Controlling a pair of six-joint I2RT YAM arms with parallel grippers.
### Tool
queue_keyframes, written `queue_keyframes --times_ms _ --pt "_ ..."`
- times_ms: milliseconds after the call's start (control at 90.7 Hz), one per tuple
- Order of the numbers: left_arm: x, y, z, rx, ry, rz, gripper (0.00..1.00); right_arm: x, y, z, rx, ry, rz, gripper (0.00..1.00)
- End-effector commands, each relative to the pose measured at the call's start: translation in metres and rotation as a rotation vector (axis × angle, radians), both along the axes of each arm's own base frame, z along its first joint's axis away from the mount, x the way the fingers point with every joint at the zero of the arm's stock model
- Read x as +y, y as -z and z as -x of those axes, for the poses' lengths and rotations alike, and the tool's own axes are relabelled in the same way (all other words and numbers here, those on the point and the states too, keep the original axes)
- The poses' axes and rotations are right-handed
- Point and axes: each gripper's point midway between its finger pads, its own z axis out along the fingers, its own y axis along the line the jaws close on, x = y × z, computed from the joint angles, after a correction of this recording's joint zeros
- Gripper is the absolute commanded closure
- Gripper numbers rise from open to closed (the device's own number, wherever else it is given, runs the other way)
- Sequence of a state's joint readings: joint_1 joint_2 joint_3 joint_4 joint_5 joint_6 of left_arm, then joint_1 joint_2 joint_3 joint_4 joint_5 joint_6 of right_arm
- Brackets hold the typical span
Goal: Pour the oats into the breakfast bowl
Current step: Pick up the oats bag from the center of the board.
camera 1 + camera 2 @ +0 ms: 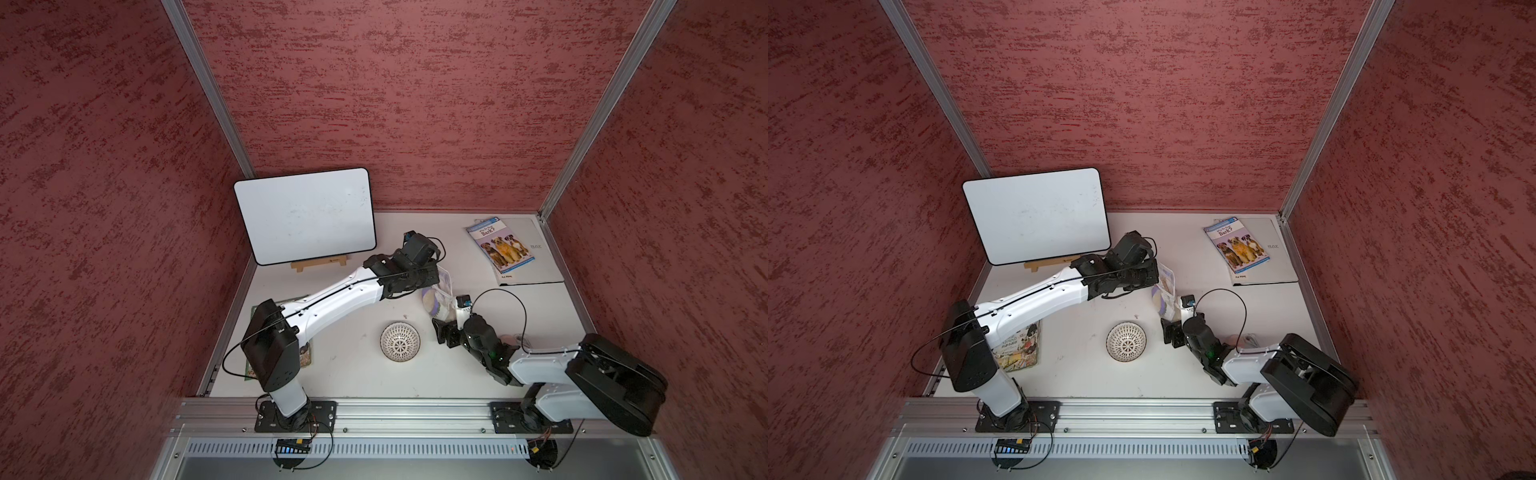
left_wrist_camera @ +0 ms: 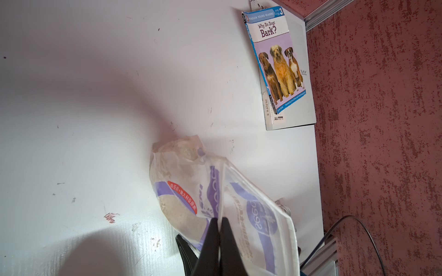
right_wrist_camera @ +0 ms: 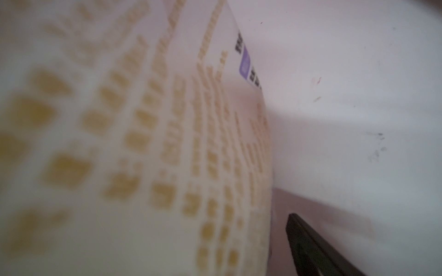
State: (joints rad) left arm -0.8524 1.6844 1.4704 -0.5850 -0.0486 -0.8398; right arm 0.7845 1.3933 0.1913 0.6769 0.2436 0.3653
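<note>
Tightly, left hand [image 2: 218, 221] pinches the pouch [image 2: 189, 167] edge; breakfast bowl [image 1: 400, 341] stands apart.

Left arm stretches forward, left tool [image 2: 218, 235] pinched shut; right arm folded low, right tool [image 1: 446, 319] spread wide.

I see the white plastic pouch [image 2: 251, 203] with purple print and a red-orange label, pale beige oats [image 2: 177, 212] inside; the small round white bowl [image 1: 400, 341] carries a dark lattice pattern.
</note>
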Motion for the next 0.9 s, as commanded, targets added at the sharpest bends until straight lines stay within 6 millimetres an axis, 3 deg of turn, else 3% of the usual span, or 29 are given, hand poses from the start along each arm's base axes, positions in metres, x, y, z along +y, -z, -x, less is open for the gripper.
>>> queue_keyframes --times_ms 0,220,661,893 --pt "0.002 0.009 -0.003 0.017 0.007 -0.027 1.00 0.006 -0.006 -0.005 -0.054 -0.005 -0.021 0.12" --pt "0.006 0.010 -0.005 0.021 -0.002 -0.032 1.00 0.005 0.012 -0.011 -0.054 0.009 0.031 0.17" --pt "0.012 0.010 -0.010 0.027 -0.018 -0.029 1.00 0.001 0.035 -0.011 -0.055 0.029 0.097 0.17" --pt "0.015 0.012 -0.008 0.032 -0.026 -0.034 1.00 0.008 0.034 -0.015 -0.063 0.010 0.106 0.37"
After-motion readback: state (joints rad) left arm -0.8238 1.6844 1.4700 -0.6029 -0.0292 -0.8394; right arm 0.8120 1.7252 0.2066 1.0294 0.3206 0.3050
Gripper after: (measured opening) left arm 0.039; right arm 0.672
